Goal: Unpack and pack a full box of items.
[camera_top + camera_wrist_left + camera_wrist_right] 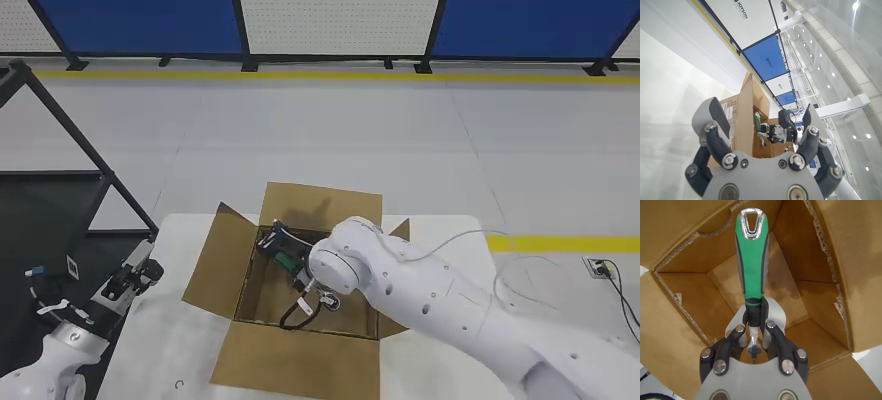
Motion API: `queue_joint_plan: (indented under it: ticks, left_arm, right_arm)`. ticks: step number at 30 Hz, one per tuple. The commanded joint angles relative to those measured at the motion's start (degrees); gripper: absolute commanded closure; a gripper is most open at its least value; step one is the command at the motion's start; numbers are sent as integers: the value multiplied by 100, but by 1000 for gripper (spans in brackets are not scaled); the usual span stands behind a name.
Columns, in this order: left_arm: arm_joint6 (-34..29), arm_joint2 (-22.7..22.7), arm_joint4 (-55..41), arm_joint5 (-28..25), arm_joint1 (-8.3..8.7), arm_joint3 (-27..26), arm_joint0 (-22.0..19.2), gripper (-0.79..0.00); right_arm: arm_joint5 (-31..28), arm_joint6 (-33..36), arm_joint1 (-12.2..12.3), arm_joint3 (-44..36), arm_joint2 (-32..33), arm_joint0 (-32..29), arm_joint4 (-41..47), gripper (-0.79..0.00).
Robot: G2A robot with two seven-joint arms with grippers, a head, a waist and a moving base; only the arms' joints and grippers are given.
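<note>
Inside the box (pixel 810 256), my right gripper (pixel 755 313) clamps the green-handled ratchet wrench (pixel 752 262); my left gripper (pixel 762 109) stands open, well apart. I judge an unpacking lift: rise straight, clearing the flaps (pixel 857 256).

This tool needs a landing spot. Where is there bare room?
Bare: the box floor beneath the green-handled tool in the right gripper, and the table strip between the box flap and the left gripper. Crowded: the box mouth, filled by the arm.

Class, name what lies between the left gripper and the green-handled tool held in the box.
A bare strip of table, then the cardboard box's opened side flap and wall, seen in the top view.
</note>
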Motion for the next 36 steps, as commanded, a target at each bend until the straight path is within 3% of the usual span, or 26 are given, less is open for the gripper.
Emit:
queue_joint_plan:
  ticks: [1, 13, 17, 26, 36]
  left_arm:
    - [0, 0, 0, 0, 0, 0, 0, -785]
    - [0, 0, 0, 0, 0, 0, 0, -785]
    - [0, 0, 0, 0, 0, 0, 0, -785]
    - [0, 0, 0, 0, 0, 0, 0, -785]
    - [0, 0, 0, 0, 0, 0, 0, -785]
  right_arm:
    - [-181, -8, -130, 435, -7, -46, 70, 0]
    - [-784, -63, -974, 2334, -13, -226, -142, 0]
    - [-476, -33, -1264, 2851, -13, -290, -339, 0]
    - [-471, 68, -1872, 3870, -12, -416, -669, 0]
    - [-408, 45, -2287, 4580, 8, -444, -867, 0]
